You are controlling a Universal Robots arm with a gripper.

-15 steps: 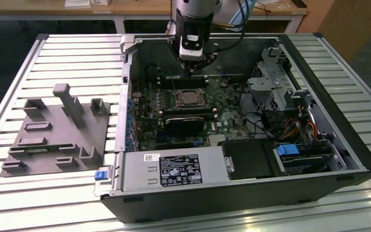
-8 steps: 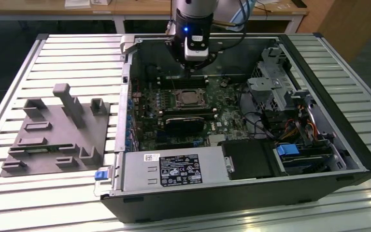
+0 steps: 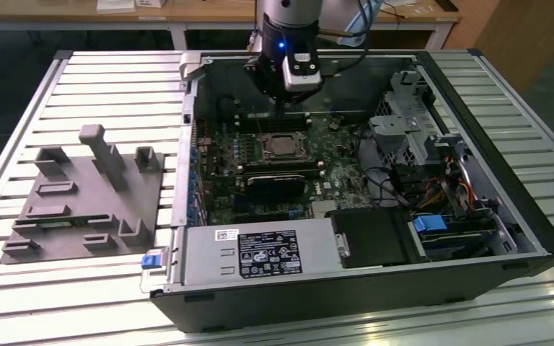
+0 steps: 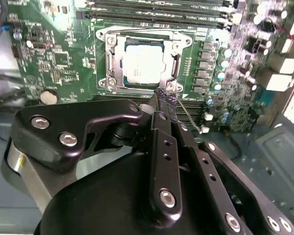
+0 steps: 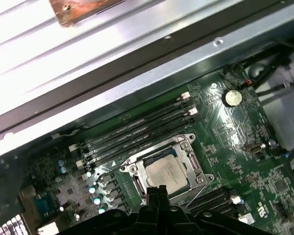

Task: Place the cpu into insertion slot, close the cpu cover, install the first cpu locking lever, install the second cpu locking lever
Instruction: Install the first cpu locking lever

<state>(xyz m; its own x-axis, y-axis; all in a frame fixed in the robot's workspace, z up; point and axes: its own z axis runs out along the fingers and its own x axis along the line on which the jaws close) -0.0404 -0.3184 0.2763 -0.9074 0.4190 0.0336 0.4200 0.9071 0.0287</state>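
Exterior view: gripper hangs above the seated cpu

Inside the open computer case, the cpu lies in the insertion slot, with the cpu cover down around it. The gripper's fingers are pressed together and empty, just beside the cpu's corner and a thin metal rod. Long memory slots flank the cpu on two opposite sides. A coin cell sits well apart from the cpu.

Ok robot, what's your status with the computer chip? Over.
End effector shut, at the metal cover corner. Chip seated, cover down around it. Nothing lying on top of the chip.
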